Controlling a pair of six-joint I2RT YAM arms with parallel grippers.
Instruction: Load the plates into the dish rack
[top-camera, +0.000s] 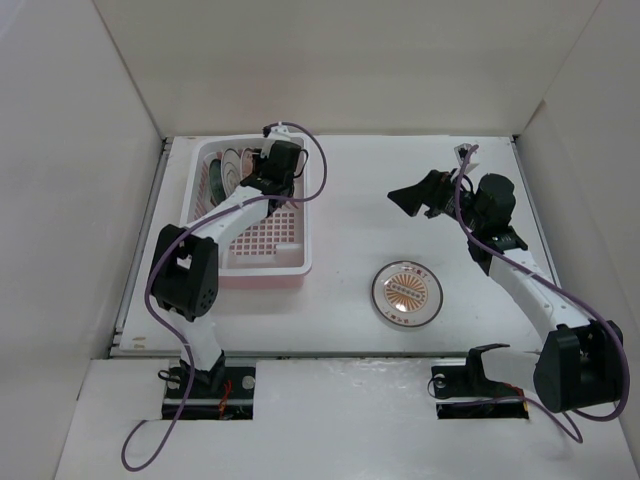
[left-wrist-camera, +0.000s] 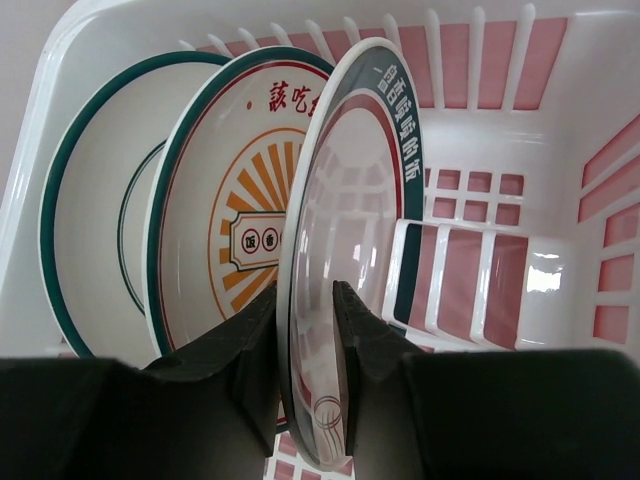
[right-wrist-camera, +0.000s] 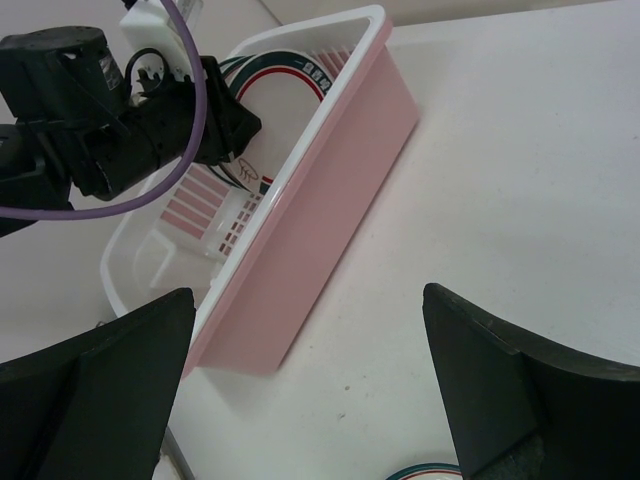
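Left wrist: my left gripper (left-wrist-camera: 305, 300) clamps third plate (left-wrist-camera: 350, 180) upright in rack (left-wrist-camera: 590, 120), two plates (left-wrist-camera: 250, 200) beside it; orange plate (top-camera: 405, 292) waits on table (top-camera: 340, 190); right gripper (right-wrist-camera: 308, 300) gapes empty.

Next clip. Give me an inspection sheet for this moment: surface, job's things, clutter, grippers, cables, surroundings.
Surface: white table, no spills seen.
Job's things: dish rack on the left side, with three plates on edge inside it: a green-rimmed plate, a sunburst plate and a gripped plate. One flat plate lies on the table to the right of the rack.
Clutter: nothing seen.
Grippers: left gripper shut on the gripped plate's rim inside the rack. Right gripper open, empty, above the table.
Cables: purple cables loop off both arms.
Surroundings: white panels on three sides.
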